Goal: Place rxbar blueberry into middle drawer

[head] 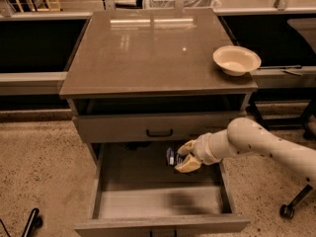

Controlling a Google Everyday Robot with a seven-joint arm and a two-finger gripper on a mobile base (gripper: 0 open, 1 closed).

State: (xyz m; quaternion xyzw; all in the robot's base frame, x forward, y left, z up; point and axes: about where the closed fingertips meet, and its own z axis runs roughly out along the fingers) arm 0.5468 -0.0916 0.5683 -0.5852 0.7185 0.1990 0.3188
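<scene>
The rxbar blueberry (170, 156), a small dark blue wrapper with white print, is held at the tips of my gripper (181, 156). The gripper reaches in from the right on a white arm and is over the back right part of the open middle drawer (158, 201), just below the closed drawer front above. The drawer is pulled out toward the camera, with a pale grey floor and grey side walls. The bar is above the drawer floor, not lying on it.
A cream round bowl (236, 59) sits on the right of the brown cabinet top (148, 48). The closed upper drawer front has a black bar handle (159, 132). A chair wheel (286, 211) is on the floor at the right.
</scene>
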